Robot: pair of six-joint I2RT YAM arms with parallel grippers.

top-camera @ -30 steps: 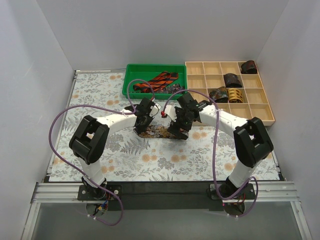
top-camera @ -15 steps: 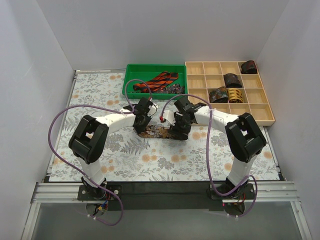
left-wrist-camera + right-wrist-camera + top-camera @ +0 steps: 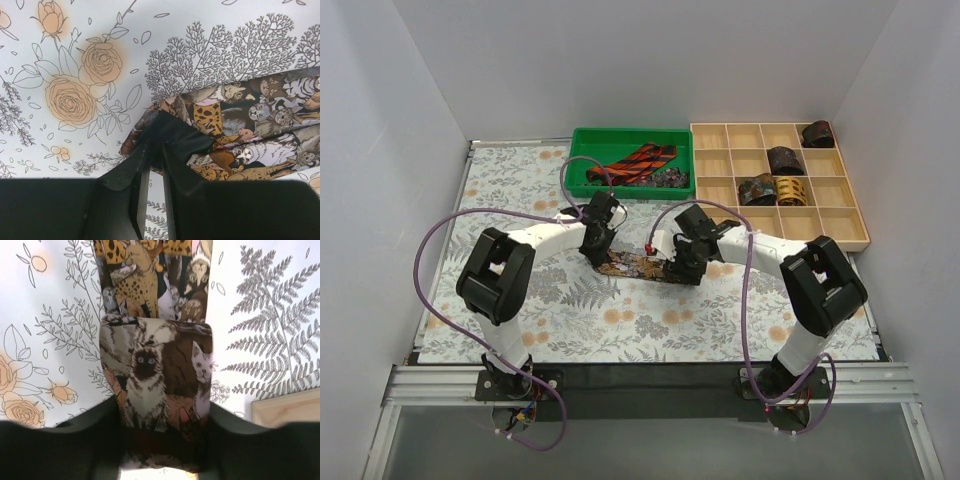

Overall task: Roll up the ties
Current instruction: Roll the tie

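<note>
The tie (image 3: 635, 265) looks limp and slippery; left hand (image 3: 156, 134) pinches its corner, right hand (image 3: 164, 415) straddles the fold (grip unclear), the likeliest hold.

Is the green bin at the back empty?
No, the top view shows a striped tie, red and black, lying inside the green bin.

Green bin (image 3: 576, 160), wooden tray (image 3: 825, 222) behind tie (image 3: 638, 265)
</note>
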